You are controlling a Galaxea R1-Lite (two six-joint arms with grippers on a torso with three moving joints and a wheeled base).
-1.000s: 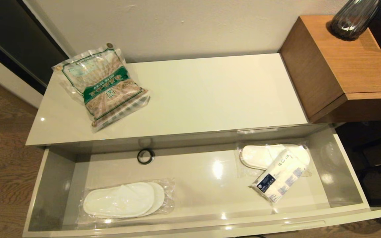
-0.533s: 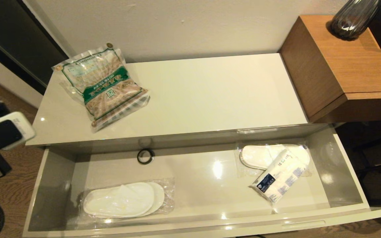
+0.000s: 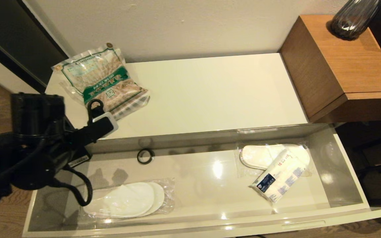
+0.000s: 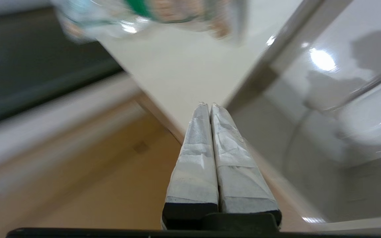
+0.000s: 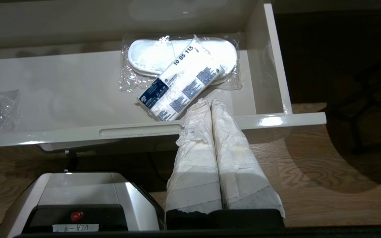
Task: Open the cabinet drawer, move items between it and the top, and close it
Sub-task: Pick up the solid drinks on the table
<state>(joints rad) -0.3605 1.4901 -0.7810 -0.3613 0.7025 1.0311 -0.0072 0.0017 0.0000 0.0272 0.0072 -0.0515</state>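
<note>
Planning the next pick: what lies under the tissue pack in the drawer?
Under the tissue pack lies a clear-wrapped slipper pair, heel and toe ends showing. Its middle is covered, so anything beneath there cannot be seen.

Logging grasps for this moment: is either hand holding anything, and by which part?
Nothing is held. The left hand is shut empty near the top's left front corner; the right hand is shut empty before the cabinet drawer.

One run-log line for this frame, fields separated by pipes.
drawer: open | food bag: on top | left gripper: shut, near bag | right gripper: shut, parked before drawer front | slipper packs: inside drawer
</note>
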